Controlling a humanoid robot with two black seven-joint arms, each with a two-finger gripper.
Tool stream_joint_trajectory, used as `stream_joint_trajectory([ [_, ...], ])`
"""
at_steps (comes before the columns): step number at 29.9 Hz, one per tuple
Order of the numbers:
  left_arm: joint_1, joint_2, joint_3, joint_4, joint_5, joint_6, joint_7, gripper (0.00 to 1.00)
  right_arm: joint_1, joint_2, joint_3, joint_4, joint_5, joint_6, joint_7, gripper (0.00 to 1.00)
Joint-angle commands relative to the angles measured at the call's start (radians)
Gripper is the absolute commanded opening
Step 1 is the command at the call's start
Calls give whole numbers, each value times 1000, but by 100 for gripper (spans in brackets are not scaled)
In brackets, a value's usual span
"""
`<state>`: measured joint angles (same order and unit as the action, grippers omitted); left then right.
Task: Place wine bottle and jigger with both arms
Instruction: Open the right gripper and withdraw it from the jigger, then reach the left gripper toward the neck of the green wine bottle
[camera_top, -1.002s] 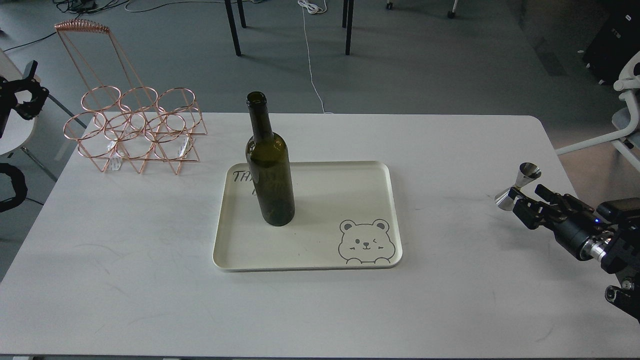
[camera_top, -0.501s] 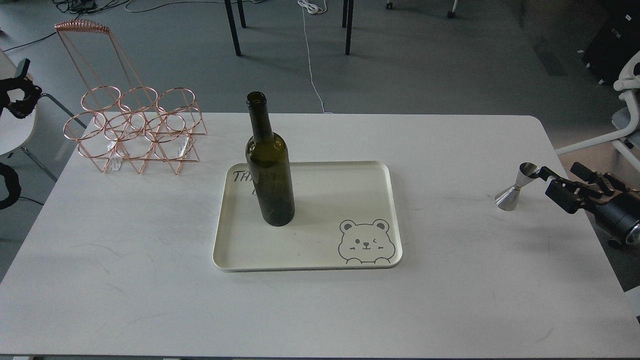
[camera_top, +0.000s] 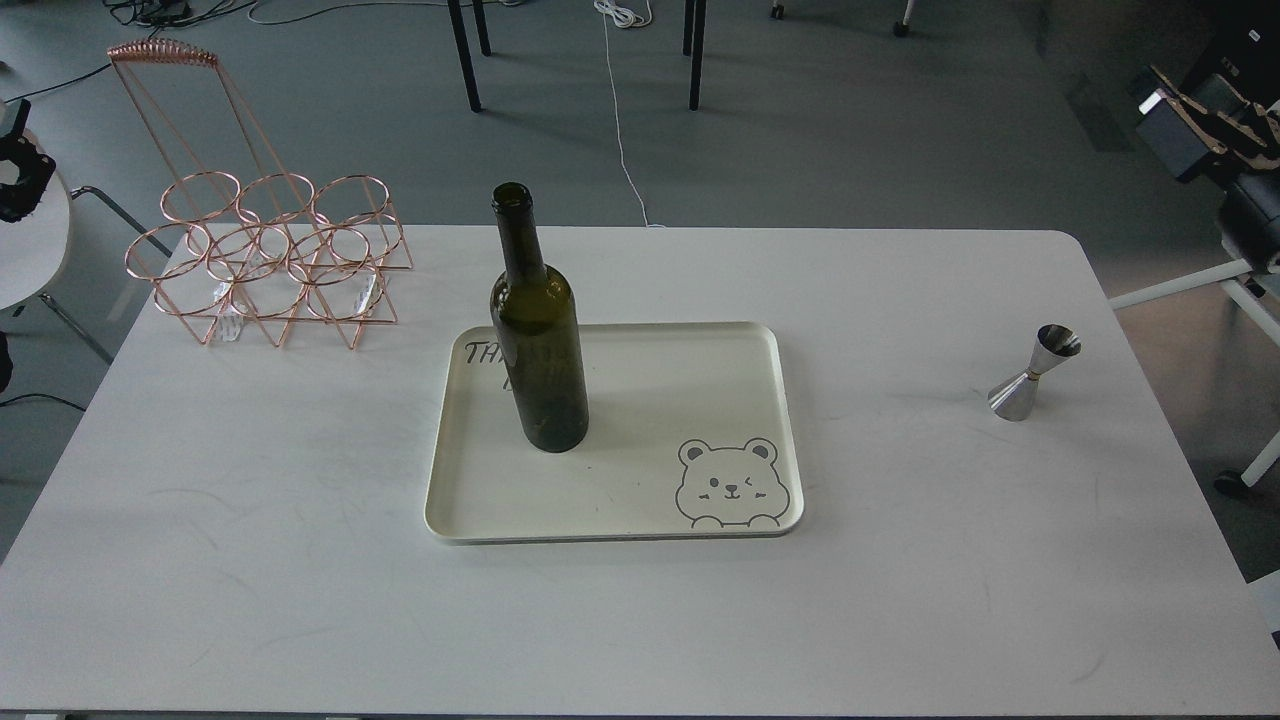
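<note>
The wine bottle (camera_top: 537, 340) stands upright on the back left part of a cream tray (camera_top: 700, 400) with a bear drawing. The jigger (camera_top: 1034, 373) stands upright on the white table near the right edge, free of any gripper. My right gripper (camera_top: 1165, 100) is raised high at the far upper right, well away from the jigger; it is blurred and its fingers cannot be told apart. My left gripper (camera_top: 18, 170) shows only as a small dark part at the far left edge, off the table.
A copper wire bottle rack (camera_top: 265, 260) with a tall handle stands at the table's back left corner. A white chair frame (camera_top: 1240, 290) is off the right edge. Table legs and cables are on the floor behind.
My right gripper has let go of the jigger and drawn back up and to the right, off the table. The left gripper has drawn further off to the left. The bottle and jigger have not moved.
</note>
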<state>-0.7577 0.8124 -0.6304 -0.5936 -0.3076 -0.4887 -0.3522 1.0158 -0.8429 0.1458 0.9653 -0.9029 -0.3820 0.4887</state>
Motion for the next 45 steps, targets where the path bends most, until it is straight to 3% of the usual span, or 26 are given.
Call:
stream_joint_trajectory([
  [1, -2, 56, 9, -98, 8, 0, 2, 99, 18, 79, 64, -68, 146, 113, 0, 86],
  [14, 9, 278, 11, -514, 384, 0, -7, 98, 9, 142, 238, -94, 709, 314, 0, 87],
  [20, -3, 358, 8, -753, 700, 4, 16, 98, -42, 146, 281, -143, 976, 497, 0, 89],
  [25, -3, 409, 9, -954, 971, 116, 18, 98, -78, 205, 290, -250, 1153, 603, 0, 89],
  [32, -2, 361, 9, -1060, 1575, 284, 15, 98, -111, 234, 382, -306, 1210, 655, 0, 90],
  [45, 12, 128, 41, -1077, 2118, 318, 19, 97, -115, 219, 405, -339, 1210, 693, 0, 91],
])
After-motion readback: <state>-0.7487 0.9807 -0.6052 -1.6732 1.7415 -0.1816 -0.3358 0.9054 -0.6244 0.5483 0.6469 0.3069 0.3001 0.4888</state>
